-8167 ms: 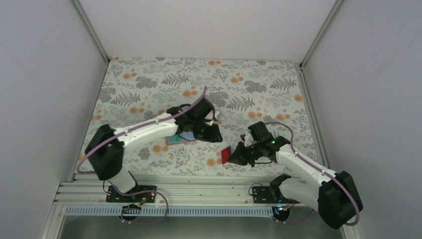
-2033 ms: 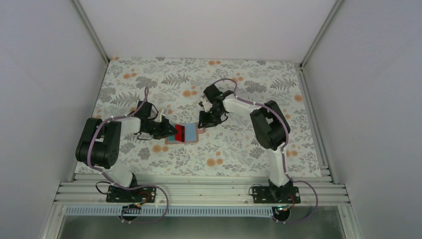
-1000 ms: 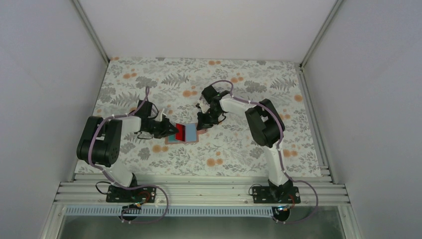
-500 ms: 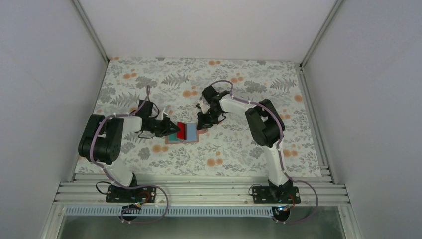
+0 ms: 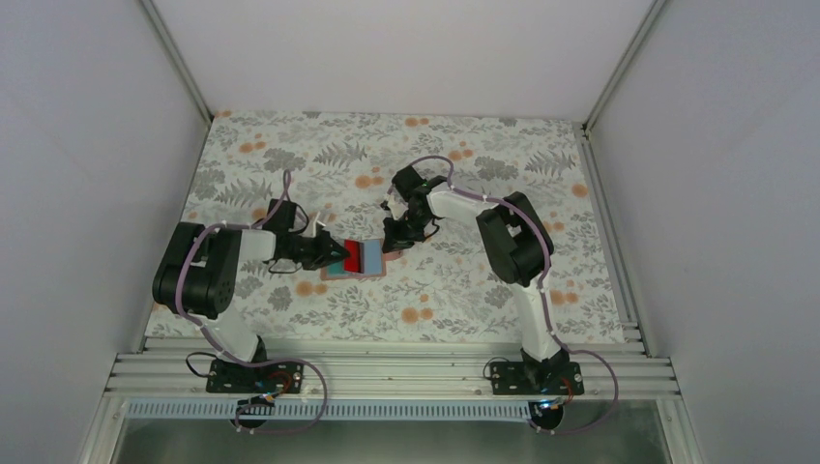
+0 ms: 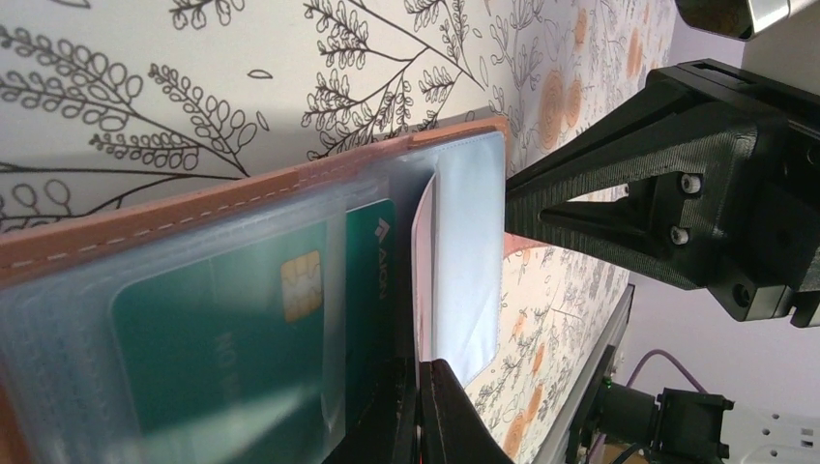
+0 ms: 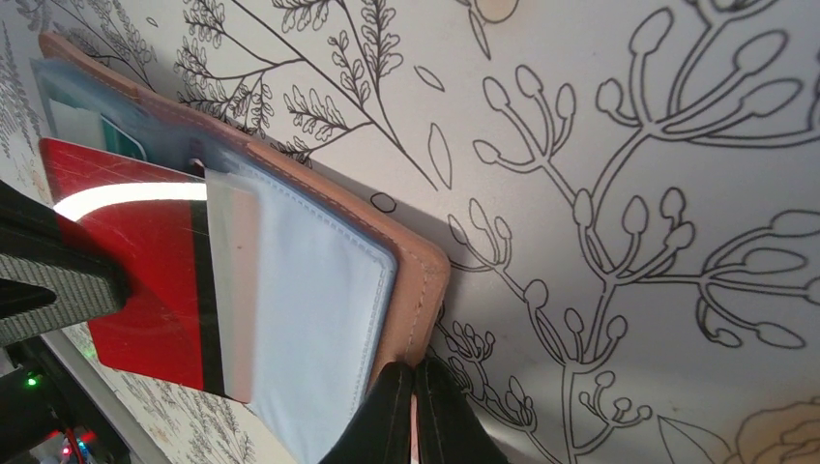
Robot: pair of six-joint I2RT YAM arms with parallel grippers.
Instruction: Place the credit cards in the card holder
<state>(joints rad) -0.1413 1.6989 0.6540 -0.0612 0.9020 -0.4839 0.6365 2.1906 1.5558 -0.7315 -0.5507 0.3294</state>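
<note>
At mid-table on the floral cloth (image 5: 435,164), the left gripper (image 6: 418,382) pinched a red credit card (image 7: 145,280), its far end under a clear sleeve (image 7: 309,290) of the open card holder (image 7: 421,290). Beyond, the right gripper (image 7: 416,387) clamped the holder's tan edge.

A bench (image 5: 290,164) with a grey-fern, orange-blossom cloth fills mid-frame, enclosed by plain pale walls (image 5: 87,174); an aluminium rail (image 5: 387,372) crosses the bottom.
</note>
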